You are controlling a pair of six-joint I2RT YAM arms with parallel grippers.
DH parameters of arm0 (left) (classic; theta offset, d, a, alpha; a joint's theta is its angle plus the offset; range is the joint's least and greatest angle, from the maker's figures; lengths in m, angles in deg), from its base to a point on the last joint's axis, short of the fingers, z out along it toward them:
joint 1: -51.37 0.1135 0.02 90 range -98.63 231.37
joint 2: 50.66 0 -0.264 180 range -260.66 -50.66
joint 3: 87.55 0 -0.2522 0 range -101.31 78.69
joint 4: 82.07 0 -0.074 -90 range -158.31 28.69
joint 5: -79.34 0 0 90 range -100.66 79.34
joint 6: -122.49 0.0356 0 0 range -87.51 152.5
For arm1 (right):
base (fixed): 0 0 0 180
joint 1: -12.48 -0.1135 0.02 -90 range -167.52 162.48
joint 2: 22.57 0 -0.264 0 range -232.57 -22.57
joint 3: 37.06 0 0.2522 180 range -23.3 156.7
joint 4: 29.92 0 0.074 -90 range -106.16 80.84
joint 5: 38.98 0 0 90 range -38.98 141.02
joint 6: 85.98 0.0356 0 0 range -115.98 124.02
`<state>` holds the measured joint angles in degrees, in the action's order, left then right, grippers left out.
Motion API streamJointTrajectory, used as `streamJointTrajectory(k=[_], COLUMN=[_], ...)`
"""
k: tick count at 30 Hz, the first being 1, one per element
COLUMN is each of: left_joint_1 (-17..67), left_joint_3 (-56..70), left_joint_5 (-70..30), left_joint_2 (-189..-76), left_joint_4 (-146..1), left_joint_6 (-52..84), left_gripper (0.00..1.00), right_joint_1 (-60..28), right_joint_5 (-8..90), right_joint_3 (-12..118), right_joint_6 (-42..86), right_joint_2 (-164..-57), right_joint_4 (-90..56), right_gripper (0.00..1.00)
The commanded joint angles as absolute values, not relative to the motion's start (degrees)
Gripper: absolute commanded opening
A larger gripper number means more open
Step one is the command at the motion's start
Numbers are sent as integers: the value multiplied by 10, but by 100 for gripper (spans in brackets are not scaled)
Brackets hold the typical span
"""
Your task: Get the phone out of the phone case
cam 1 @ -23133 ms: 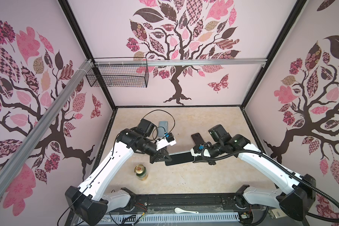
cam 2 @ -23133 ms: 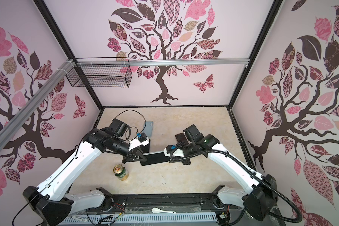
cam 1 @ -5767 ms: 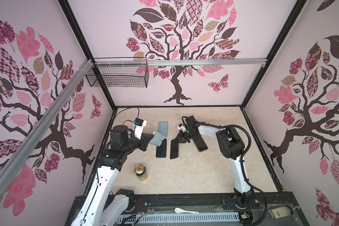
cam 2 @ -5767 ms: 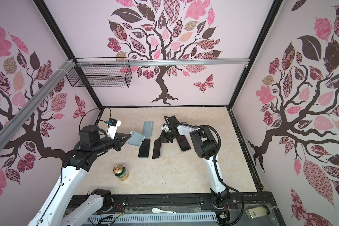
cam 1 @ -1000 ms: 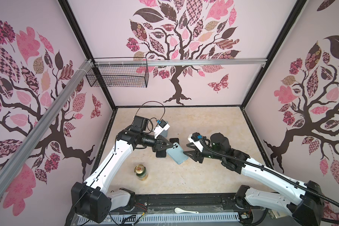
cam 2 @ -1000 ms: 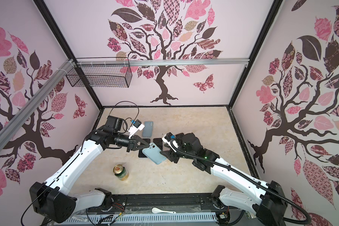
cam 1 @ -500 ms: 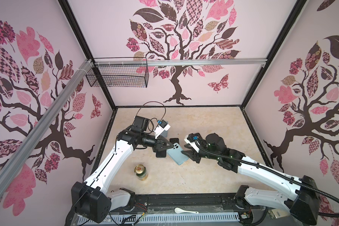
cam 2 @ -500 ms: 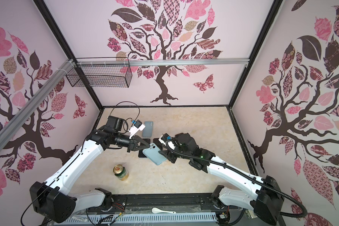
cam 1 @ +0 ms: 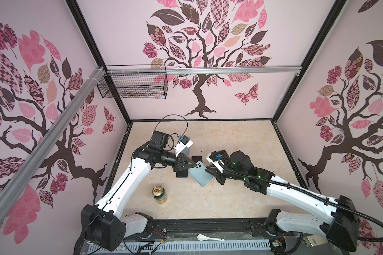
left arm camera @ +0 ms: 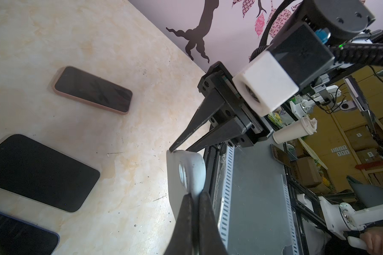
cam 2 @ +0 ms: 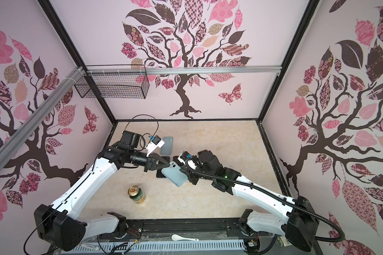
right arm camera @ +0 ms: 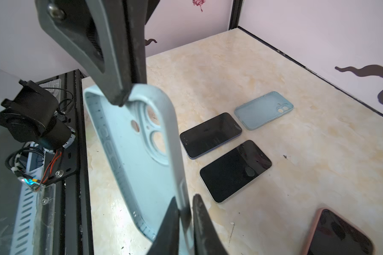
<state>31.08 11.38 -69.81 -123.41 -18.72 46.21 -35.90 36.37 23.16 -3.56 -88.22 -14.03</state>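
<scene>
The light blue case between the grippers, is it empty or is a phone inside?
Empty. In the right wrist view the light blue case shows a bare inner back, table visible through camera cutouts.

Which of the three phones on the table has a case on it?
The pink-rimmed phone, lying apart; the other two phones look bare.

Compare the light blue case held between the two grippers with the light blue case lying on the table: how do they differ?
The held case hangs above the table, tilted on edge, pinched by the left gripper and the right gripper; the lying case rests flat on the table, untouched. The held case has two large round camera holes; the lying case also has two round ones. Both are light blue.
</scene>
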Motion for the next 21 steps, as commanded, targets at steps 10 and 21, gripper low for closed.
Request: streamJointTrajectory(k=[10, 21], left_joint_1=[308, 308], left_joint_3=[112, 182], left_joint_5=[-627, -356], left_joint_2=[-1216, -1178], left_joint_4=[-235, -328], left_joint_6=[429, 283], left_gripper=[31, 62], right_joint_1=[-363, -247], right_joint_5=[411, 364], right_joint_3=[231, 304], right_joint_6=[32, 230], right_joint_2=[-880, -1010], right_joint_4=[-173, -99], right_gripper=[0, 0])
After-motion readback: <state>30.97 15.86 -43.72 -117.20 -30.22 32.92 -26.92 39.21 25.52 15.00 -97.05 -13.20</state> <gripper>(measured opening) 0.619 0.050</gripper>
